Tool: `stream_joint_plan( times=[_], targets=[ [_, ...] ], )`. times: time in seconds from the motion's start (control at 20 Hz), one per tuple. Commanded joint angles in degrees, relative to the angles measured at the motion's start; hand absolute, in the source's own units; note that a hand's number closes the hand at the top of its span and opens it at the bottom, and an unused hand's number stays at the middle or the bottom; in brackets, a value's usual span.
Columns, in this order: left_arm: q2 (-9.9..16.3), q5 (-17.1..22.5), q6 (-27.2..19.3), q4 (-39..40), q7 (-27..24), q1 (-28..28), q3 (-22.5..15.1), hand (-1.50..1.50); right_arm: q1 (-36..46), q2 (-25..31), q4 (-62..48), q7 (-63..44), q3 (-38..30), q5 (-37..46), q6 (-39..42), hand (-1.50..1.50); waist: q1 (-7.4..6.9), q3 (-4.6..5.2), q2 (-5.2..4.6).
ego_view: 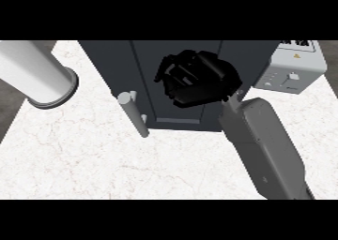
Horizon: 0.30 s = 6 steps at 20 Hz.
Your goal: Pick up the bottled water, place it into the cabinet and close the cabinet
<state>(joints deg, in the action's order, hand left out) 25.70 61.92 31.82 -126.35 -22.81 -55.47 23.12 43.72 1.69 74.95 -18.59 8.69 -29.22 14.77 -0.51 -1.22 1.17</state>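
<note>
1. Can't actually spot the bottled water anywhere; my guess is it's hidden inside the right robot hand (198,82), whose fingers are curled up tight.
2. A water bottle would be light-ish, smooth and a bit slippery, so wrap around its middle.
3. That robot hand hovers over the dark cabinet (151,61), far side of the marble surface (96,159), toaster (291,70) just right.

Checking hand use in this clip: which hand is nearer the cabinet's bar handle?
The right. The right hand hangs over the dark cabinet, just right of the bar handle. The left hand does not show in the head view.
</note>
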Motion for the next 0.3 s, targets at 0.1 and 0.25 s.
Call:
stream_joint_plan(
  times=[0.1,0.25],
  targets=[
    [1.2,2.0,0.3,0.1,2.5,1.2,0.8,-1.50,9.3,-1.6,-9.3,1.5,-1.1,-3.4,-1.3,1.50,-2.11,1.22,-1.65],
    [0.4,2.5,-1.1,-2.6,3.6,-0.3,1.0,-1.50,10.6,-1.4,-9.3,0.5,-2.7,-3.9,-0.8,1.50,-2.23,1.19,-1.63]
  ],
)
